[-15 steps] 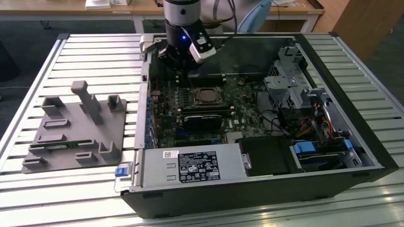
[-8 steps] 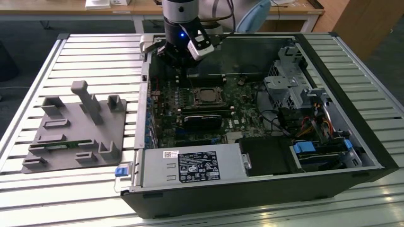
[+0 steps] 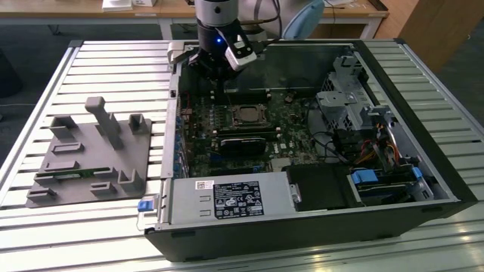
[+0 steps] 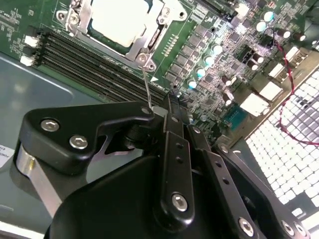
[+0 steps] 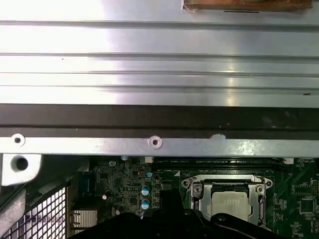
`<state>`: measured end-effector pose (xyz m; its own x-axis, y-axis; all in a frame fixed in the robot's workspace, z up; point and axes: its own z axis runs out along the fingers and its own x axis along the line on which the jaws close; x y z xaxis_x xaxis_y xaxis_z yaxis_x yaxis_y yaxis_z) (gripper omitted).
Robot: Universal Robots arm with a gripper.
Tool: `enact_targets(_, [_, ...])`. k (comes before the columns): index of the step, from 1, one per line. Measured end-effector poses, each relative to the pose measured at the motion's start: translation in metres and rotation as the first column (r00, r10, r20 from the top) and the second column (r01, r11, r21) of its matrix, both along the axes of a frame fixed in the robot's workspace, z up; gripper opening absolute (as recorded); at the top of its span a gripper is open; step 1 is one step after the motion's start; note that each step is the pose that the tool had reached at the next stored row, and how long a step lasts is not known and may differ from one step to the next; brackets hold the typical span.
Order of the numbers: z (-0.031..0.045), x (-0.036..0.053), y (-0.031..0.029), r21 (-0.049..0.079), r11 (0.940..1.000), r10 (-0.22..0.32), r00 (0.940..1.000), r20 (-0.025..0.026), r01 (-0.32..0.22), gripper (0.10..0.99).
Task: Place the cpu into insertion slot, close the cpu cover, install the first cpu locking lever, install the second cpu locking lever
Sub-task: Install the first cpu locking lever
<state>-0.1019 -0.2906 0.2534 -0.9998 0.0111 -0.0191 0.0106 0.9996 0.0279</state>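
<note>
The cpu [image 4: 117, 17] lies flat in the insertion slot [image 3: 233, 113], near the far side of the motherboard in the open computer case. The silvery cpu cover [image 4: 148, 44] is folded down around it, and the chip's pale top [image 5: 228, 203] shows through the window. A thin metal locking lever [image 4: 146, 82] rises from the socket's corner, and its free end reaches my fingertips. My gripper [image 4: 172, 102] hangs just beside the socket toward the case's far wall, fingers shut together. In the exterior view the gripper [image 3: 219, 93] stands low inside the case, left of the cpu [image 3: 246, 116].
A long black card [image 3: 242, 143] lies just in front of the socket. Black memory slots [image 4: 89, 64] run beside it. The drive cage [image 3: 348, 102] and cables fill the exterior view's right, and a power supply [image 3: 226, 198] sits in front. A grey fixture plate [image 3: 90, 153] lies left of the case.
</note>
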Motion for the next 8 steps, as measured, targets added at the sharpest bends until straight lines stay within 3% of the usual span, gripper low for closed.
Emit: enact_targets(8, [-0.0001,0.0197,0.0006,0.0,1.0,0.0,1.0,-0.0001,0.0,0.106])
